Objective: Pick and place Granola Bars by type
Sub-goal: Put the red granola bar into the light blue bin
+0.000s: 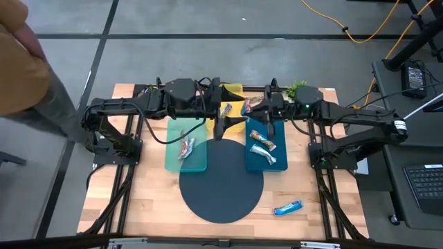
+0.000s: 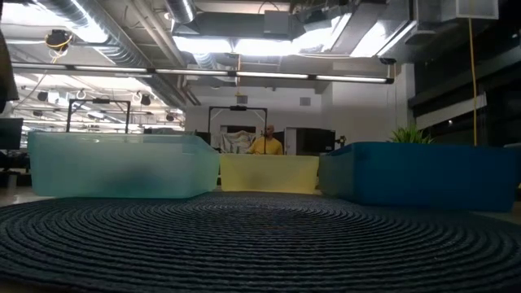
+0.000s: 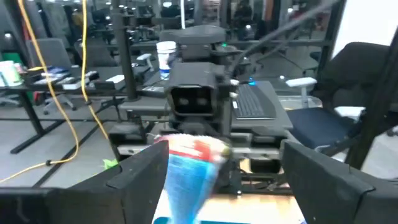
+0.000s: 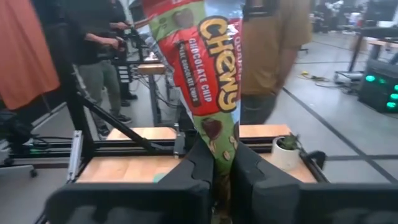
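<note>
Grippers meet over the back of the table, above the yellow rectangular tray (image 1: pixel 234 93); the right gripper (image 4: pixel 224 177) is clamped on a red-and-green foil-wrapped Chewy chocolate chip granola bar (image 4: pixel 208 81), which stands up from between its dark fingers (image 4: pixel 199 165); the left gripper (image 3: pixel 217 180) has its fingers (image 3: pixel 134 180) spread wide, and a blurred blue-white-and-red wrapped bar (image 3: pixel 186 168) sits between them, though I cannot tell whether they touch it. In the high view, the pale green translucent tray (image 1: pixel 185 162) holds two bars lying against each other; the deep blue tray (image 1: pixel 270 166) holds a brown-orange bar (image 1: pixel 263 140) and a silver bar (image 1: pixel 262 153) just beside it; the yellow tray holds a blue-and-white multicoloured bar (image 1: pixel 226 110); a blue-white bar (image 1: pixel 288 207) lies on the bare wooden tabletop (image 1: pixel 149 200), near the dark round woven mat (image 1: pixel 221 185); a small green potted plant (image 1: pixel 297 88) stands at the back edge; a person in a tan top (image 1: pixel 21 62) stands beyond the table's left corner.
</note>
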Controlling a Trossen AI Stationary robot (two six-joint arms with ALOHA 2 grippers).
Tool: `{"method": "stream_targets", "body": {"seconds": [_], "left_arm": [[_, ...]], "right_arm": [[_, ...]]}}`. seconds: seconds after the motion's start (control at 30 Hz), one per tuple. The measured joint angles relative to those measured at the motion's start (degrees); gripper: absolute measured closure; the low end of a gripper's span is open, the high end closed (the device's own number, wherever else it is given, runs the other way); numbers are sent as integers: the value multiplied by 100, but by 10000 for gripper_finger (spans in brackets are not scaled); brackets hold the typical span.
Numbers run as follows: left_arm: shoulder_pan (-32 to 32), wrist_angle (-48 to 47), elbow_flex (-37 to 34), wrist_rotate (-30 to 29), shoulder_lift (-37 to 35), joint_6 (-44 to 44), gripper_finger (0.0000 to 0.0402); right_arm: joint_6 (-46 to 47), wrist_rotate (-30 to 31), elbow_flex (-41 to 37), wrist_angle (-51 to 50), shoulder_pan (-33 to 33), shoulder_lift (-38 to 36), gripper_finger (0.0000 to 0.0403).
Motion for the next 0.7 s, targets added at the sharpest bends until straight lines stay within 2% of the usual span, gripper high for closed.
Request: {"method": "stream_targets", "body": {"seconds": [0.2,0.4,0.57,0.7], "left_arm": [[117,-64,0,-26,0,-111,84],[144,-65,0,-9,20,-59,84],[152,-11,-4,-27,87,-4,85],[132,189,0,-20,110,18,96]], "right_arm": [[33,-290,15,464,-4,269,379],[-127,-357,582,331,-4,571,370],[-436,-596,1217,-163,-4,928,386],[-596,-598,1546,-722,-4,1182,375]]}}
